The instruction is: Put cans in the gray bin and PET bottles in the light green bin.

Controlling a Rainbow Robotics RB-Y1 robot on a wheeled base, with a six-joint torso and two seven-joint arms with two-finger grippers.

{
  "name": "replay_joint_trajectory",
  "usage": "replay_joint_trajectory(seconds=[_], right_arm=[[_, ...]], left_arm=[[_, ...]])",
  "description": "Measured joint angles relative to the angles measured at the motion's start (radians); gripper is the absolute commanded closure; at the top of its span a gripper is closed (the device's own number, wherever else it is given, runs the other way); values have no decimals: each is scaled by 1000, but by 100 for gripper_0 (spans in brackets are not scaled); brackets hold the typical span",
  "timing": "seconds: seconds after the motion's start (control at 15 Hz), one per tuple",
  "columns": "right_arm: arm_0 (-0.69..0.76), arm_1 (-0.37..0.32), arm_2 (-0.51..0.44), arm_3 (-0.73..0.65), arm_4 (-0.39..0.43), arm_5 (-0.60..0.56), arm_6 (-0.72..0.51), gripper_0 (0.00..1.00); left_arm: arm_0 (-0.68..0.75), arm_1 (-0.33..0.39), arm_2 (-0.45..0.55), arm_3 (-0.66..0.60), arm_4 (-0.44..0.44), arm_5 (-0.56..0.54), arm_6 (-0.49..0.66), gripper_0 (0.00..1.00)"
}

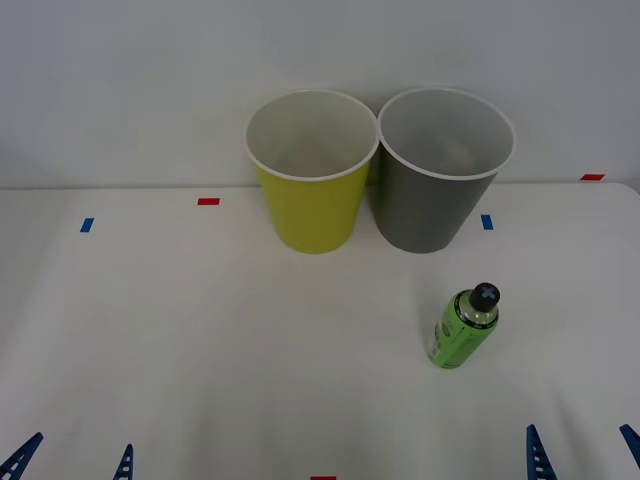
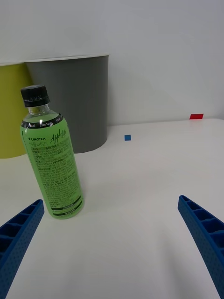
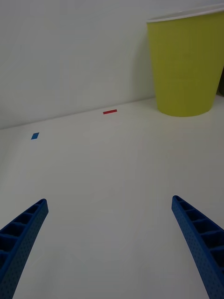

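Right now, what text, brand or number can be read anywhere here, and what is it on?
"LINGTEA": on the green label of the PET bottle.
"Apple": slanted script on the same label; its ending is unclear.
"Zero Sugar": on the black neck band.
Fine print on the label: too small to read.
The gray bin, the light green bin and the tape marks: no text.

A round yellow-green plastic bin (image 1: 312, 170) and a round dark gray plastic bin (image 1: 440, 170), both white-rimmed and pale inside, are seen beside a small bright green-labelled bottle (image 1: 462, 326) with a black cap, white print and clear shoulder, on a white table (image 1: 200, 340) marked with small red and blue tape patches.
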Motion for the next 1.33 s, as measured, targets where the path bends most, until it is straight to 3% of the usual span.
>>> replay_joint_trajectory(seconds=[1.33], right_arm=[[0, 0, 0, 0, 0, 0, 0, 0]], left_arm=[[0, 0, 0, 0, 0, 0, 0, 9]])
